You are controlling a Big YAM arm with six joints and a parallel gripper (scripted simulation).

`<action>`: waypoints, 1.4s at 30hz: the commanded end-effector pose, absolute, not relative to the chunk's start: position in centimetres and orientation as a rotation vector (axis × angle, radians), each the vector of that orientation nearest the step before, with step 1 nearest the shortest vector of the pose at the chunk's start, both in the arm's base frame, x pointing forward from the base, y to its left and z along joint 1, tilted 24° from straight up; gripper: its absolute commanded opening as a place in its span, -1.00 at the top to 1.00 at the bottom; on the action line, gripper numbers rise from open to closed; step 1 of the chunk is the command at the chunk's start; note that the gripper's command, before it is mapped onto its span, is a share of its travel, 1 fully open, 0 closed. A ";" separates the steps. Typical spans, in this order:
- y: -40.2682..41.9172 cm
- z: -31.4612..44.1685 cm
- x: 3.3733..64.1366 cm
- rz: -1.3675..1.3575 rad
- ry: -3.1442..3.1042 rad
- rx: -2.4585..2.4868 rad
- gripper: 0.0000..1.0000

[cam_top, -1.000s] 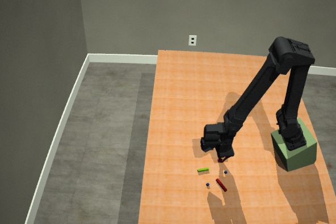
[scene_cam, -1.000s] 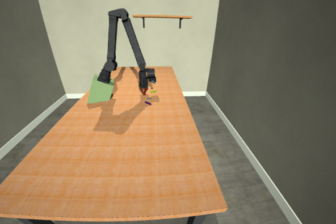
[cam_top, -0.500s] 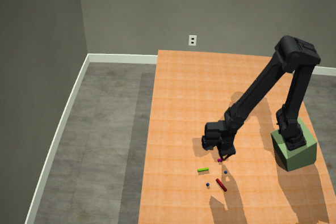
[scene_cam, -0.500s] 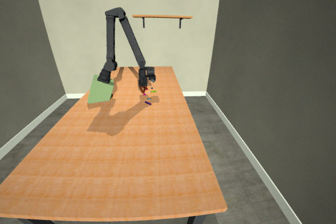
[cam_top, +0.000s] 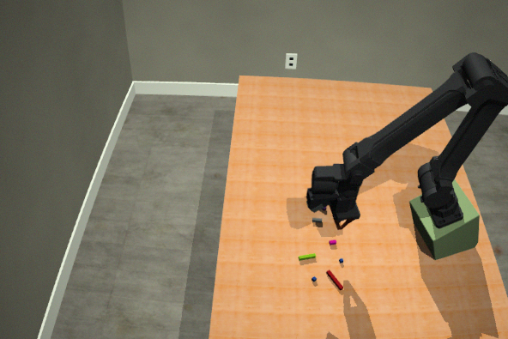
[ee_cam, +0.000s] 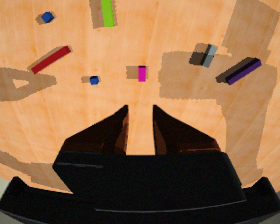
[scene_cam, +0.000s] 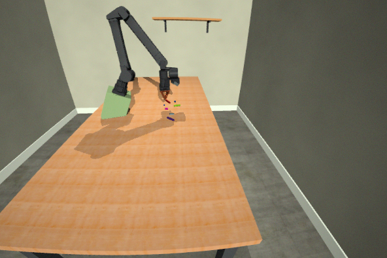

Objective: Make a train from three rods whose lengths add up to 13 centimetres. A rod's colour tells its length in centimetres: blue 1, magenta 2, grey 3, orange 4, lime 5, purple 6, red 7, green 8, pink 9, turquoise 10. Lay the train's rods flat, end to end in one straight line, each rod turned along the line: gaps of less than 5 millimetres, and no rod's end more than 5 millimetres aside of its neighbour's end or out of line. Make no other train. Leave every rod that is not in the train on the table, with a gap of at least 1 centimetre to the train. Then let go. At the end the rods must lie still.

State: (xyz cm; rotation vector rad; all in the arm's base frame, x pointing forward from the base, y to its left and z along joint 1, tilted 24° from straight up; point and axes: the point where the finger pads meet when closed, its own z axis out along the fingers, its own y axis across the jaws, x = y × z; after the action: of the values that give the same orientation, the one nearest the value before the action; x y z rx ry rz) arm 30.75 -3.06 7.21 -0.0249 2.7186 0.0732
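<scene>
My view: wood table (cam_top: 266, 151) (scene_cam: 147, 180) (ee_cam: 191, 20). I see red (cam_top: 335, 280) (scene_cam: 167, 101) (ee_cam: 51, 60), lime (cam_top: 307, 257) (scene_cam: 177, 106) (ee_cam: 107, 12), magenta (cam_top: 333, 242) (scene_cam: 166, 108) (ee_cam: 142, 74), grey (cam_top: 317, 220) (scene_cam: 171, 113) (ee_cam: 209, 56), purple (cam_top: 324, 208) (scene_cam: 170, 118) (ee_cam: 243, 71) rods lying apart, two blues near red. Green block (cam_top: 456, 239) (scene_cam: 116, 105) on top too, well apart from rods.

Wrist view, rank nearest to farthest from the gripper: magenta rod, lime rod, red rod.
1. Magenta rod: just ahead of the fingertips of the gripper.
2. Red rod: off to the image's left.
3. Lime rod: at the top edge, slightly left, partly cut off.
</scene>
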 end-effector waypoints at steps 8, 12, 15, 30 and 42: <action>-3.6 8.7 31.1 0.068 2.708 -0.018 -1.00; -3.6 8.8 31.3 0.066 2.701 -0.019 -1.00; -3.6 8.8 31.3 0.066 2.701 -0.019 -1.00; -2.5 10.4 34.3 0.061 2.671 -0.045 -1.00; 0.5 10.6 39.6 0.050 2.700 -0.086 0.53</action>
State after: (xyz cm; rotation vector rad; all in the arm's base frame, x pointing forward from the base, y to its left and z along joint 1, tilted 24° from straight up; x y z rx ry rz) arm 40.02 1.20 9.78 -0.1307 2.7144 0.0539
